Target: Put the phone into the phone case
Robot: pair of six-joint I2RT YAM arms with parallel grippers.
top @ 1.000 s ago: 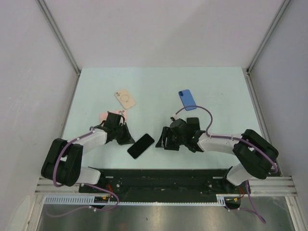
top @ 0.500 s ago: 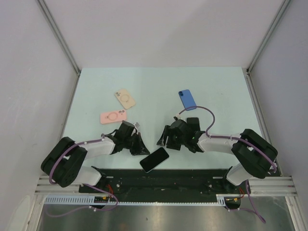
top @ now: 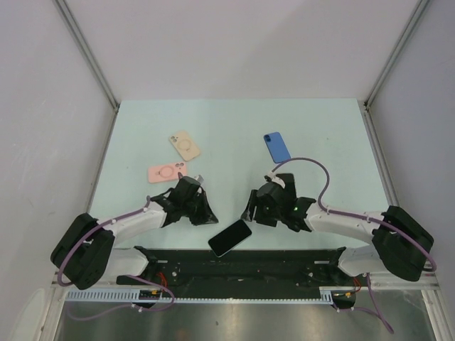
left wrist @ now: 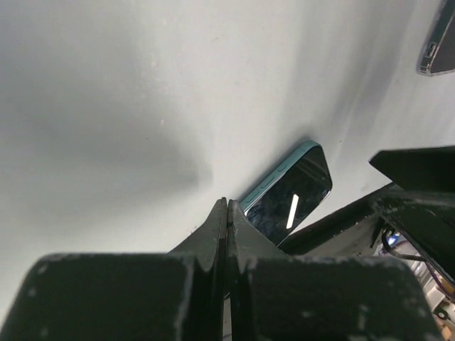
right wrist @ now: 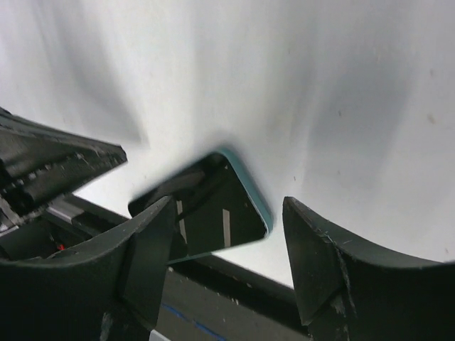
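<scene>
The phone (top: 229, 237) is black-screened with a teal rim. It lies face up at the table's near edge, one corner over the black rail. My left gripper (top: 207, 217) is shut and empty, its tip just left of the phone (left wrist: 291, 202). My right gripper (top: 250, 212) is open just right of the phone. In the right wrist view the phone (right wrist: 206, 206) lies beyond and between its spread fingers (right wrist: 160, 234). Three cases lie farther back: pink (top: 165, 172), beige (top: 185, 145) and blue (top: 277, 147).
The black rail (top: 284, 259) holding the arm bases runs along the table's near edge, right under the phone. A clear case edge (left wrist: 437, 46) shows at the top right of the left wrist view. Grey walls stand on three sides.
My shut left gripper has slid the phone right and toward the near edge. The right gripper has shifted slightly right and stayed open.
</scene>
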